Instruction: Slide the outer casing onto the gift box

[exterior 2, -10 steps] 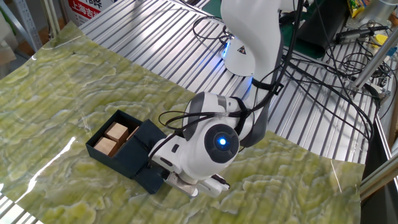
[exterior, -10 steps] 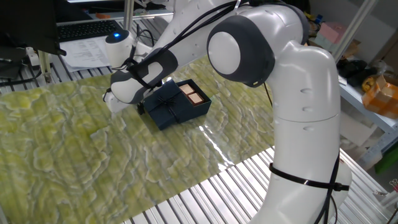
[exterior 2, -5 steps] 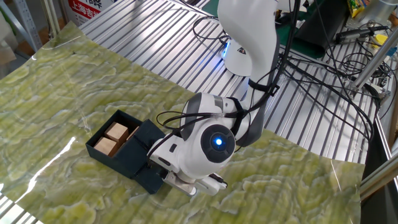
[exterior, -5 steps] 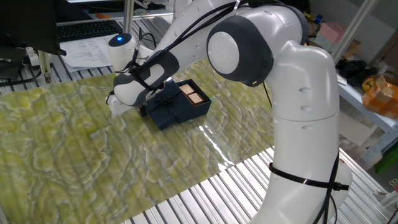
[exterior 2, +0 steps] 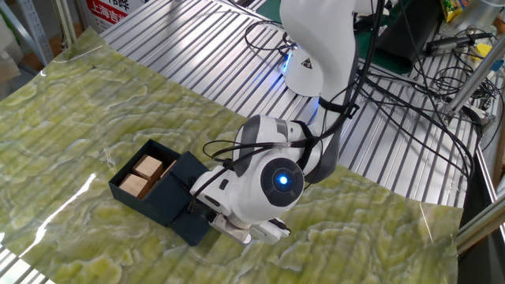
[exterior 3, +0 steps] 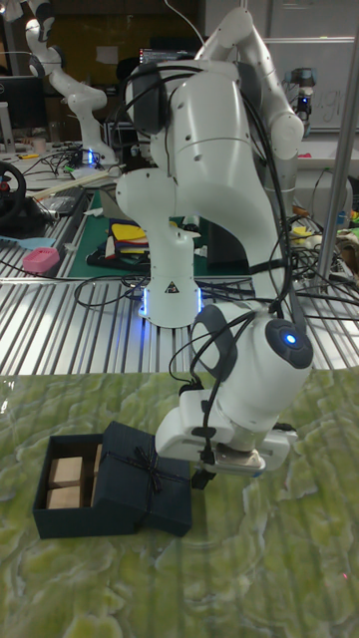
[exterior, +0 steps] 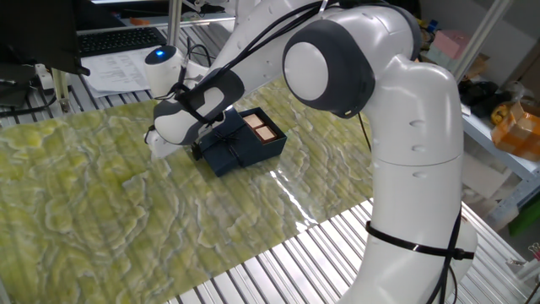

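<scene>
Touching the outer casing [exterior 3: 150, 478] — gripper [exterior 3: 204, 477] at its end, jaws shut.

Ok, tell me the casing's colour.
Dark navy casing with a dark ribbon bow, clearest in the tall fixed view.

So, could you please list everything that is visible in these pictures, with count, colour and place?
outer casing: one, dark navy with a thin dark ribbon bow, on the mat, partly slid over the gift box
gift box: one, dark navy tray, tan blocks still showing at its uncovered end, on the mat
mat: one, green-yellow marbled, covering the table
table: one, silver metal slats, under and beyond the mat
cables: several, black, on the slats behind the arm's base
keyboard: one, black, at the far edge in one fixed view
arms: several, white and grey, one at the casing, the others in the background
gripper: one, at the casing's end; its jaws are shut
</scene>
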Controlling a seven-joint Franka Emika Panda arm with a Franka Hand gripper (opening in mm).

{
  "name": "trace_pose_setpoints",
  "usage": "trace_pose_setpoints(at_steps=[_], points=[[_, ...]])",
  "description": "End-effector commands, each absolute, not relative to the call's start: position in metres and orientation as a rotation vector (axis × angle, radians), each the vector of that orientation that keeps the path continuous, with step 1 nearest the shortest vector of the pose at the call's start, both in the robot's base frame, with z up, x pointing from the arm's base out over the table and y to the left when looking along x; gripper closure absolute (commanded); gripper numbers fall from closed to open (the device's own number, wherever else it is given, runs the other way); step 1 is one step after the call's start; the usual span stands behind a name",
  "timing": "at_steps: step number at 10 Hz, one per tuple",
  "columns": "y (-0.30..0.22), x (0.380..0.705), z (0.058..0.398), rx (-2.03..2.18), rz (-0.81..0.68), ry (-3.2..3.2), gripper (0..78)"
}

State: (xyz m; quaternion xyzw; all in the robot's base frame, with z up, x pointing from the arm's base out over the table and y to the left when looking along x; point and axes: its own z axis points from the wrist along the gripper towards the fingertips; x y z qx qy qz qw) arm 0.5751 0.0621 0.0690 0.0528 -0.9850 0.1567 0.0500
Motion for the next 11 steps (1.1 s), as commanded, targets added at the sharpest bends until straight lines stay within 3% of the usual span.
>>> trace_pose_setpoints(at_steps=[1, 11], points=[[0.059, 0.578, 0.068, 0.162, 0.485, -3.002, 77.6], [0.046, 0.585, 0.096, 0.183, 0.536, -2.985, 77.6]])
